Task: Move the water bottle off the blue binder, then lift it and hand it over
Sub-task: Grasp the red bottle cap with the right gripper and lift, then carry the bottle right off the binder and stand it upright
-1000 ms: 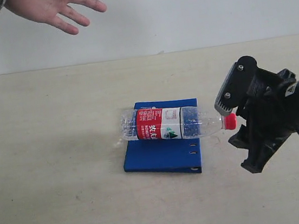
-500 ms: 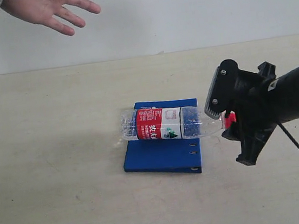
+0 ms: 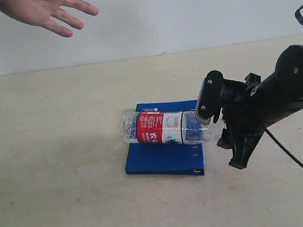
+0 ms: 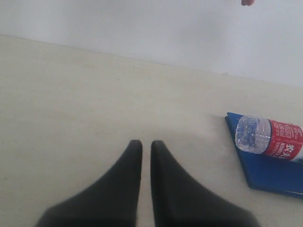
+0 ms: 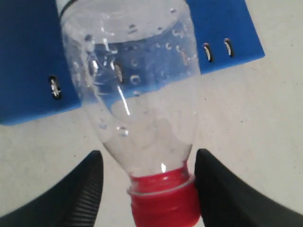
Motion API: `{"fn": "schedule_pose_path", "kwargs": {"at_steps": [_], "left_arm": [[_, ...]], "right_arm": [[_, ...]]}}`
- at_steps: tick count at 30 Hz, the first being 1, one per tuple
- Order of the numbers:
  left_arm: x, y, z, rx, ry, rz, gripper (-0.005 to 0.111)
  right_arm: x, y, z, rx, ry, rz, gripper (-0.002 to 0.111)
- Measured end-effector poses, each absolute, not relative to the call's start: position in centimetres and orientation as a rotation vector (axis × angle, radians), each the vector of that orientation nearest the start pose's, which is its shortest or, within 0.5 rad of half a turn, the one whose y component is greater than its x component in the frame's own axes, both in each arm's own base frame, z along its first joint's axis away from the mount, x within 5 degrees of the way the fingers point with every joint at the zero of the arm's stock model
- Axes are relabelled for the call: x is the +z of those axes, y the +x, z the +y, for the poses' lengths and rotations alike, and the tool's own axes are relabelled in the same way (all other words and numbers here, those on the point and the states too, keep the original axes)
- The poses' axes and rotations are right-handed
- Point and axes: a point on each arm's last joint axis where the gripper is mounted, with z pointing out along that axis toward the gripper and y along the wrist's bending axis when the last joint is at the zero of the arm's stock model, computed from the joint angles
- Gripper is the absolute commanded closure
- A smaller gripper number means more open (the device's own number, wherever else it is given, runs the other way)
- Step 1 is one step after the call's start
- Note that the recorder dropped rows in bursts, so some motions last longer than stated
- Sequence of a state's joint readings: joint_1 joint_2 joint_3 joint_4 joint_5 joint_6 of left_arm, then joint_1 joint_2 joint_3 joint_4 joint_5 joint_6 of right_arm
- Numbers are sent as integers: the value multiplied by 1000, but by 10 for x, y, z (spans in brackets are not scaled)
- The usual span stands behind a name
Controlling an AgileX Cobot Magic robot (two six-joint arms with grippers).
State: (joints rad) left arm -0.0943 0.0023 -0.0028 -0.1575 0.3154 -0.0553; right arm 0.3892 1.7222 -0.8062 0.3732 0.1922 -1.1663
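Note:
The water bottle point(image 3: 164, 128) lies on its side across the blue binder point(image 3: 162, 159), with its neck reaching past the binder's ringed edge. My right gripper point(image 3: 220, 130) is open at that end. In the right wrist view its two black fingers point(image 5: 80, 189) stand on either side of the red cap point(image 5: 163, 198) and the clear neck of the bottle point(image 5: 137, 94). One finger is touching or nearly touching the cap, and the other stands apart from it. The left gripper point(image 4: 146, 144) is shut and empty over bare table, well away from the bottle point(image 4: 270, 139) and binder point(image 4: 270, 172).
A person's open hand point(image 3: 44, 7) hovers at the far left, above the table's back edge. The tabletop point(image 3: 52, 159) is pale beige with a white wall behind it. My right arm's black cable point(image 3: 295, 157) trails over the table at the right.
My right gripper has moved left and slightly down onto the bottle's cap end, and now hides the cap in the exterior view. The bottle has rolled a little. The hand has barely shifted.

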Motion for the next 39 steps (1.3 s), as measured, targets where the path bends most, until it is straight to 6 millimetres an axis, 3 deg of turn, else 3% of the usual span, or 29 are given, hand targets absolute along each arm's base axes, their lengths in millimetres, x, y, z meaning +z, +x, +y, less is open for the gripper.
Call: {"fn": "schedule_pose_path", "kwargs": {"at_steps": [8,9,11,13,19,21,25,31,39], "left_arm": [[186,53,-10,-258,-65,1801,100],[186,53,-10,-258,-65,1801,100],[186,53,-10,-258,-65,1801,100],[186,53,-10,-258,-65,1801,100],[186,53,-10,-258,-65,1801,100],[186,53,-10,-258,-65,1801,100],[186,53,-10,-258,-65,1801,100],[186,53,-10,-258,-65,1801,100],[186,53,-10,-258,-65,1801,100]], "right_arm": [[149,289,121,-63,-1463,2141,60],[149,289,121,-63,-1459,2143,65],[148,288,121,-54,-1458,2155,96],[148,288,121,-45,-1460,2166,108],[149,286,121,-12,-1396,2219,108],[163,284,119,-3,-1320,2217,108],[210,283,91,-31,-1084,2187,108],[228,287,38,-98,-820,2256,108],[249,276,30,-94,-734,2234,108]]}}
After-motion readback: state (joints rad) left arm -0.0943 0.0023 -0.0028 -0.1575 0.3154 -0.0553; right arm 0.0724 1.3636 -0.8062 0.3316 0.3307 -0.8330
